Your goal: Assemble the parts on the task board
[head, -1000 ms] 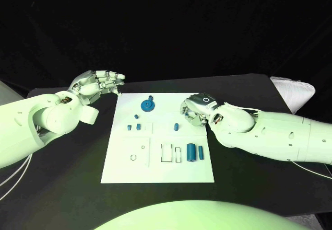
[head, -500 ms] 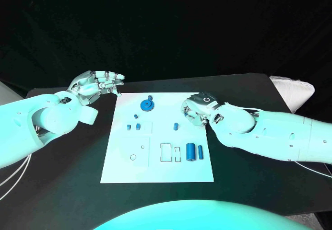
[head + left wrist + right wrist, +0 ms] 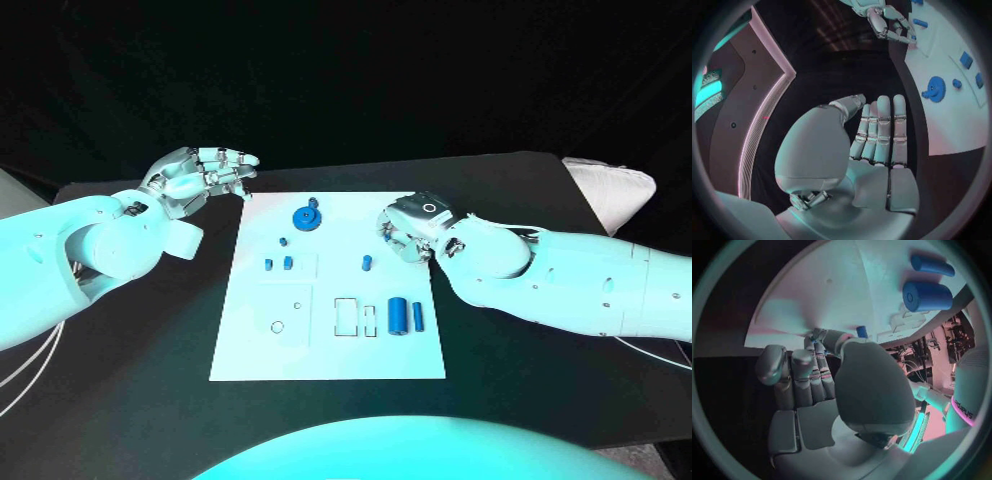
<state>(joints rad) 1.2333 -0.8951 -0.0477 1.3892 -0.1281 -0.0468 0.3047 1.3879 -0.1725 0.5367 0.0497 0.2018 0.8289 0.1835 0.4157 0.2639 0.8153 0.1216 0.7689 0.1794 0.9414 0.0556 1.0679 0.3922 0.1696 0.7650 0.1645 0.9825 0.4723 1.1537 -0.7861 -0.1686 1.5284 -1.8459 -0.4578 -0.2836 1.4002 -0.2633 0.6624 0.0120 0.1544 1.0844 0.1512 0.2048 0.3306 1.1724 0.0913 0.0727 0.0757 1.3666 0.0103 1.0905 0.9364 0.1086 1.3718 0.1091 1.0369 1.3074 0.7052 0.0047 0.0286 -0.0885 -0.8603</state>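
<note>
The white board [image 3: 329, 345] lies in the middle of the black worktop [image 3: 519, 180], its long sides running from the near edge toward the far edge. Near its far edge sits a blue gear [image 3: 306, 219], flat side up. Further in, two small blue pegs [image 3: 278, 264] stand side by side toward the board's left side, and a short blue pin [image 3: 366, 264] lies apart toward the right. Closer to the near edge, a thick blue cylinder [image 3: 397, 317] and a thin blue rod [image 3: 418, 318] lie side by side, long axes parallel to the board's long sides, just right of outlined rectangular slots [image 3: 348, 317]. No writing can be read.

The left hand [image 3: 206, 176] hovers off the board's far left corner, fingers straight and apart, holding nothing. The right hand [image 3: 410, 230] is over the board's right edge, fingers curled inward; whether the fingers pinch anything cannot be told.
</note>
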